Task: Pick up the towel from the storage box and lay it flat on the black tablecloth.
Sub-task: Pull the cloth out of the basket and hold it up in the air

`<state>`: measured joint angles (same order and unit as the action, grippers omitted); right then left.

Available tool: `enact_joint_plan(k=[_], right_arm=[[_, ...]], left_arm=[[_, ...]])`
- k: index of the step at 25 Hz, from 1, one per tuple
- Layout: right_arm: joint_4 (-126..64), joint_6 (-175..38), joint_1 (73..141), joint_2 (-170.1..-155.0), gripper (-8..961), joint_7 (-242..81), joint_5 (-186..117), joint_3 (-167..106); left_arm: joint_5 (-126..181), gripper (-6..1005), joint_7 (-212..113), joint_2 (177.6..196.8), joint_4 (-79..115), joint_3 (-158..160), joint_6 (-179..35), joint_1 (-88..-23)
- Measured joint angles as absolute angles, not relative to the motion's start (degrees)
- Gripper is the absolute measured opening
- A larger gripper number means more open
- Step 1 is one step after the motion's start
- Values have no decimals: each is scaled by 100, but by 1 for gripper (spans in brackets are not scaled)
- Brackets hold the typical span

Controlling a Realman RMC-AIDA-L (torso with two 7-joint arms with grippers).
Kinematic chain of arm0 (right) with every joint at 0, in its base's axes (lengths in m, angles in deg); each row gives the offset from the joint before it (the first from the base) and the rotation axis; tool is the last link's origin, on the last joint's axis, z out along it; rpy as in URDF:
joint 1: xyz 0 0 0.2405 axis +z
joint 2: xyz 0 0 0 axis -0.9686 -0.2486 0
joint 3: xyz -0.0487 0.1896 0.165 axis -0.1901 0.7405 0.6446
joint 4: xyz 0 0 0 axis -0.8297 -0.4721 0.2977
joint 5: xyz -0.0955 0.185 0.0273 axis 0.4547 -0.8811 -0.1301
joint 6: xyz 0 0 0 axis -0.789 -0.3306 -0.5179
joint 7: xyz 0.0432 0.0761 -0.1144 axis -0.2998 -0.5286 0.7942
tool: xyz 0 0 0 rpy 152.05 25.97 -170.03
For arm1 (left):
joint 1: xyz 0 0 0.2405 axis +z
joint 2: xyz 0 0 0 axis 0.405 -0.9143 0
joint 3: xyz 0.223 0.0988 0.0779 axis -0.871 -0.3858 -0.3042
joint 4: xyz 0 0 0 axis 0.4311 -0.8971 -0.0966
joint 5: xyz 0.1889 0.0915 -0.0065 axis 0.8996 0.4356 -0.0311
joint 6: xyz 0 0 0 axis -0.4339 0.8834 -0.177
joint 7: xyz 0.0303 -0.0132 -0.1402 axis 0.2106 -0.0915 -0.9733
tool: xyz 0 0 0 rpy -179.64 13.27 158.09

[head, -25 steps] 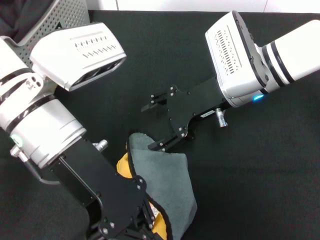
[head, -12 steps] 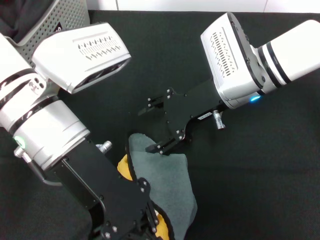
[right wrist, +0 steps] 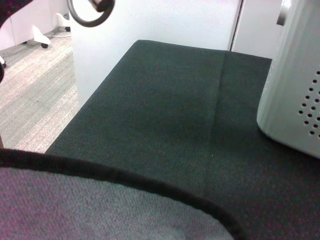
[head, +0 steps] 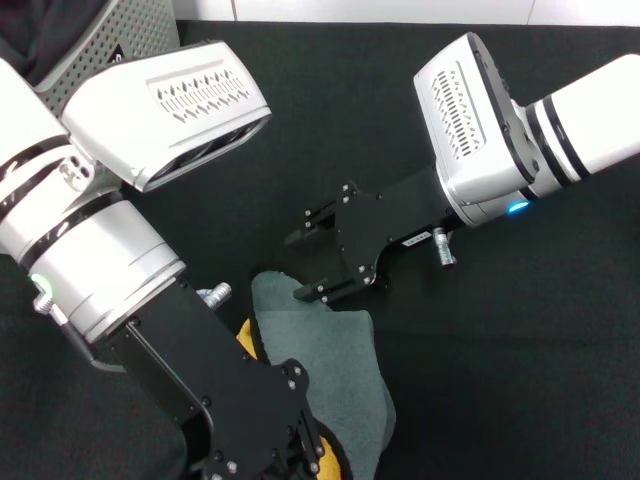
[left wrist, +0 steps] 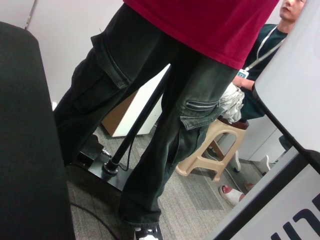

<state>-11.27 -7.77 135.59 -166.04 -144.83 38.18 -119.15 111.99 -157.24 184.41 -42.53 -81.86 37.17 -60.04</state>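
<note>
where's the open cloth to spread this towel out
The black tablecloth lies bare to the right of the towel, below the right arm. Another bare strip runs along the far edge, between the storage box and the right arm. Crowded: the near left, where the left gripper and right gripper meet the towel.
</note>
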Motion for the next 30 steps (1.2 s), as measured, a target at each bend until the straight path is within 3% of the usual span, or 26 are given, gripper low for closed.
enact_joint_plan(k=[5,13,30], right_arm=[[-1216,-780,13548,-16605,554,-14471,3695,-11954],[-1317,-791,13544,-16605,559,-14428,3473,-12083],[-1356,-1150,13486,-16605,458,-14476,2426,-13069]], left_arm=[[11198,13,-15724,18445,-4255,-8190,3717,-6008],[11198,14,-15675,18448,-4233,-8184,3705,-6008],[11249,14,-15637,18523,-4194,-8137,3699,-5981]])
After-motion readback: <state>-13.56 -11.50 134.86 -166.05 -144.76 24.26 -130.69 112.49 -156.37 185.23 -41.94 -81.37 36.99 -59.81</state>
